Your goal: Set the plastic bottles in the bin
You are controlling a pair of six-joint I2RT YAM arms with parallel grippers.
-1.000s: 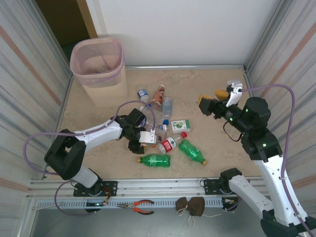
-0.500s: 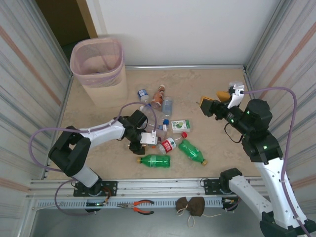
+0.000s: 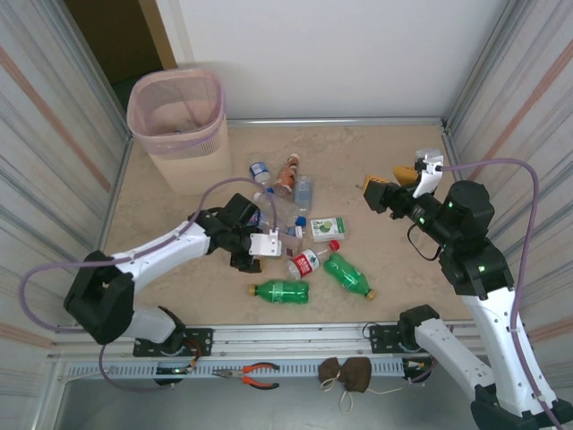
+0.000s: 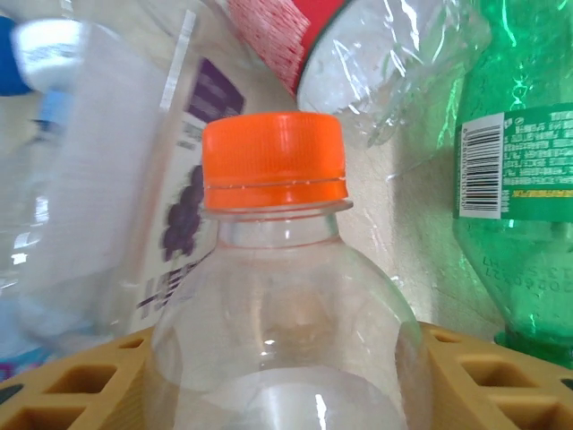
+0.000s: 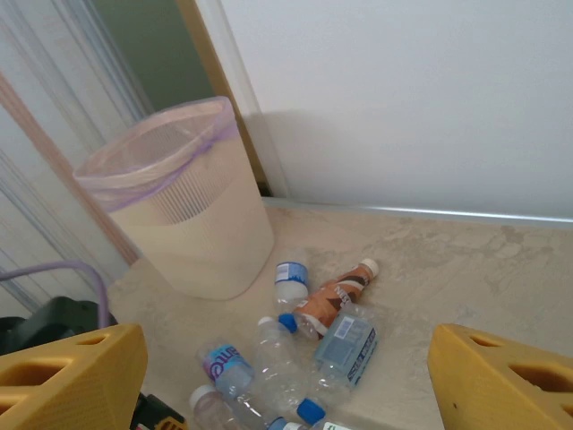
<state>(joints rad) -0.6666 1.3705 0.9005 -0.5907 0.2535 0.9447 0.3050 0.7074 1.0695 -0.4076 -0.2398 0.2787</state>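
On the beige tabletop (image 3: 394, 269), your left gripper (image 4: 286, 385) clasps a clear orange-capped bottle (image 4: 273, 170) between its fingers (image 4: 81, 385), while your right gripper (image 5: 286, 358) stands open.

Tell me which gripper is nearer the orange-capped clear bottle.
Left. The left gripper has its jaws on either side of the orange-capped bottle; the right gripper hangs open, well off to its right.

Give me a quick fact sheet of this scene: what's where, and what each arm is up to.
Left end effector: closed around a clear orange-capped bottle
Right end effector: open, empty, raised above the table
Bin: upright, far-left corner, pink liner
Loose bottles: lying mid-table
Green bottle: on its side, at the near edge of the cluster
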